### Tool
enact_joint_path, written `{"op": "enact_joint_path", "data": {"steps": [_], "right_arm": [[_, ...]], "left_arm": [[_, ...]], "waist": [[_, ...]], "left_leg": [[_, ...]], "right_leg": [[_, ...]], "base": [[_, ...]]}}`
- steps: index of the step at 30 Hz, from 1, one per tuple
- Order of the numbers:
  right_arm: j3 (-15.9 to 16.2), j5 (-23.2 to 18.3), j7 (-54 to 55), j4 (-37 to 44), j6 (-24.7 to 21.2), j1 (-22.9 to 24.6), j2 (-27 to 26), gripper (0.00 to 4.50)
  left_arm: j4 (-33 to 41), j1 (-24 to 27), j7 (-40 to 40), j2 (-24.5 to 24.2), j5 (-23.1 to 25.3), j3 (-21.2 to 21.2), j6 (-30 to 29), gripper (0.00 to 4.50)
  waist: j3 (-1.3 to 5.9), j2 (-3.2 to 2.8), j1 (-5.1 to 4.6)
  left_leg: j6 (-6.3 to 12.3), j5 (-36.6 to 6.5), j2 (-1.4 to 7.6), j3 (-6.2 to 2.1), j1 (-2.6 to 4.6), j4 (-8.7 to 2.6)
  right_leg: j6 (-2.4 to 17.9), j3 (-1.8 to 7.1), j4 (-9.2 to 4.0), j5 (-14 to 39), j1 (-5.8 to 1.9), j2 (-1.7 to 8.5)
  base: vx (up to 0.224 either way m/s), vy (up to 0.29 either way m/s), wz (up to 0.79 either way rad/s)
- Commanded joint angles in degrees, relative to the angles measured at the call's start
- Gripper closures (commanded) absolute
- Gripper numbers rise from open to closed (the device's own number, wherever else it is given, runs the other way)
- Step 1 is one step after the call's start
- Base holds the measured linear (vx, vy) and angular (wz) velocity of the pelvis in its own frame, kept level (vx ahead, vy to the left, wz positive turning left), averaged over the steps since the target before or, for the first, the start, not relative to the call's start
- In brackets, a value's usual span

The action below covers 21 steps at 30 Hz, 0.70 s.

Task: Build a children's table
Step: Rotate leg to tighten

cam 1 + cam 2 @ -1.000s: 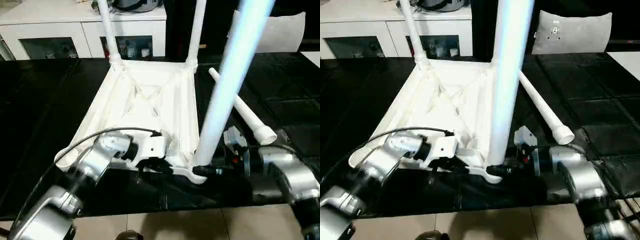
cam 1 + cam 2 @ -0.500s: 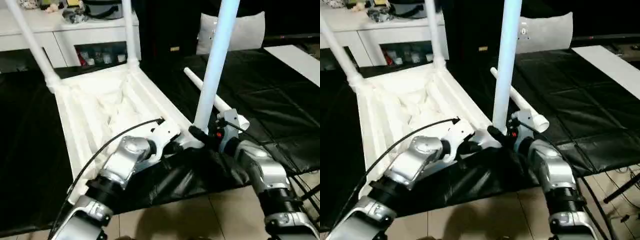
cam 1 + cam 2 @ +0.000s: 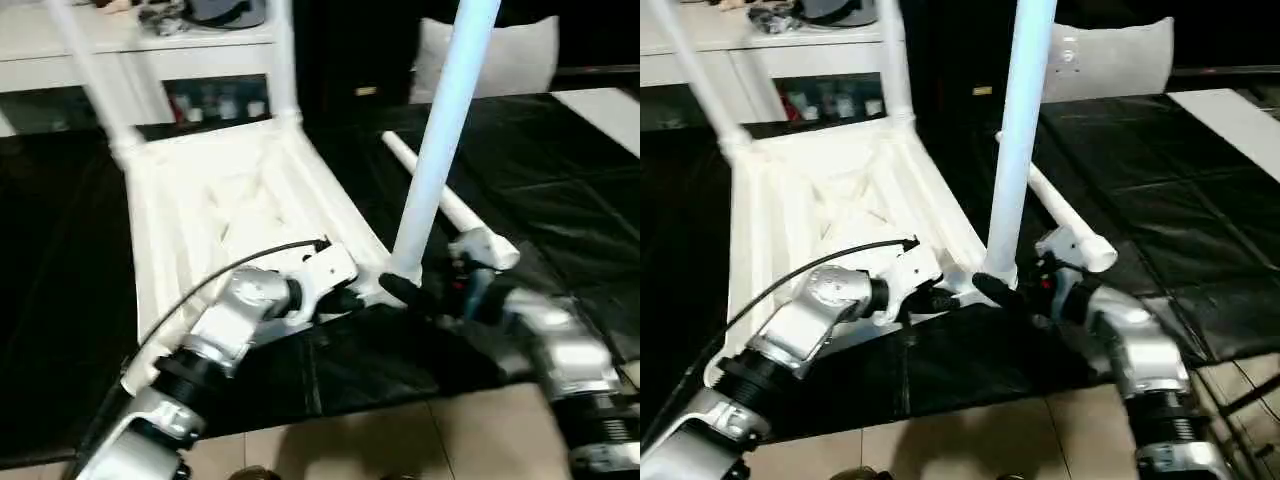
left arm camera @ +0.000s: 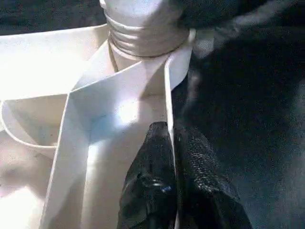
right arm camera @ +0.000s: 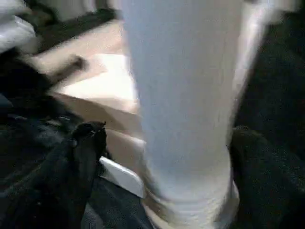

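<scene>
Where the black mat (image 3: 560, 190) covers the table, the white tabletop (image 3: 230, 210) lies upside down, ribs up, with two legs (image 3: 283, 60) standing in its far sockets. A third leg (image 3: 440, 150) rises from the near corner socket (image 4: 143, 45). The right gripper (image 3: 1002, 292) clamps around that leg's base. The left gripper (image 4: 172, 191) pinches the tabletop's thin rim wall beside the same socket. A fourth leg (image 3: 450, 205) lies loose on the mat just beyond the right gripper. Behind stands a white cabinet (image 3: 150, 60).
</scene>
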<state>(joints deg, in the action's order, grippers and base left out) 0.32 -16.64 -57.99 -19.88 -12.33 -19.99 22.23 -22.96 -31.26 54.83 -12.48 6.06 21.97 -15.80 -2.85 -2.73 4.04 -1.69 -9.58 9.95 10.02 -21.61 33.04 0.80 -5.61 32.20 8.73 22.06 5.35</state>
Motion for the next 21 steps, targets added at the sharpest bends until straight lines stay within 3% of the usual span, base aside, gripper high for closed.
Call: {"op": "enact_joint_path", "data": {"steps": [1,4,11,14,15,19,21], "right_arm": [[0.97,-1.2,-4.09,1.56,-0.47,-0.45,1.65,0.05],[2.56,-0.08,-8.34,1.64,-0.29,-1.1,4.84,0.05],[4.54,0.93,-12.97,0.37,0.91,-2.34,7.25,0.05],[5.61,-0.59,-16.9,1.46,-0.58,-2.19,8.44,0.05],[5.77,-0.98,-17.43,1.7,-0.97,-2.13,8.6,0.31],[6.14,-1.94,-19.31,2.73,-2.76,-1.63,8.8,0.42],[6.26,-2.39,-19.88,2.94,-3.29,-1.38,8.82,0.69]], "left_arm": [[-0.21,-0.81,4.85,-1.39,-0.15,3.04,2.76,4.5],[-0.01,-0.63,11.05,-4.29,-0.57,4.81,7.0,4.5],[-1.53,-1.41,16.69,-6.89,-0.06,6.66,10.63,4.5],[-3.28,-2.45,19.35,-8.25,-0.05,7.55,13.27,4.5],[-3.47,-2.58,19.71,-8.38,-0.01,7.57,13.59,4.5],[-4.92,-3.24,20.48,-8.52,0.16,7.25,14.85,4.5],[-5.43,-3.44,20.51,-8.49,0.3,7.24,15.16,4.5]], "waist": [[3.9,0.51,0.35],[4.02,0.33,1.41],[3.86,0.33,2.13],[3.86,0.42,2.37],[3.86,0.5,2.42],[3.9,0.5,2.4],[4.0,0.55,2.49]], "left_leg": [[4.6,-14.51,3.37,-1.04,0.73,-3.73],[4.44,-13.11,3.63,-0.9,1.03,-3.64],[2.51,-16.19,3.79,-0.86,1.31,-3.92],[2.38,-16.6,3.74,-0.86,1.29,-3.92],[2.57,-16.47,3.72,-0.9,1.27,-3.92],[2.71,-15.78,3.73,-0.91,1.16,-3.85],[2.77,-15.27,3.73,-0.91,1.13,-3.78]], "right_leg": [[11.32,2.74,-3.47,15.41,-2.35,3.89],[12.3,2.71,-3.04,13.23,-2.21,3.64],[12.35,2.88,-3.1,15.68,-2.14,3.93],[11.93,2.9,-3.14,16.6,-2.22,3.94],[11.92,2.86,-3.12,16.55,-2.26,3.91],[12.0,2.85,-3.09,16.55,-2.28,4.02],[12.07,2.87,-2.98,16.01,-2.36,4.02]], "base": [[0.0,0.0,0.0],[0.0,0.0,0.0],[0.0,0.0,0.0],[0.0,0.0,0.0],[0.0,0.0,0.0],[0.0,0.0,0.0],[0.0,0.0,0.0]]}}
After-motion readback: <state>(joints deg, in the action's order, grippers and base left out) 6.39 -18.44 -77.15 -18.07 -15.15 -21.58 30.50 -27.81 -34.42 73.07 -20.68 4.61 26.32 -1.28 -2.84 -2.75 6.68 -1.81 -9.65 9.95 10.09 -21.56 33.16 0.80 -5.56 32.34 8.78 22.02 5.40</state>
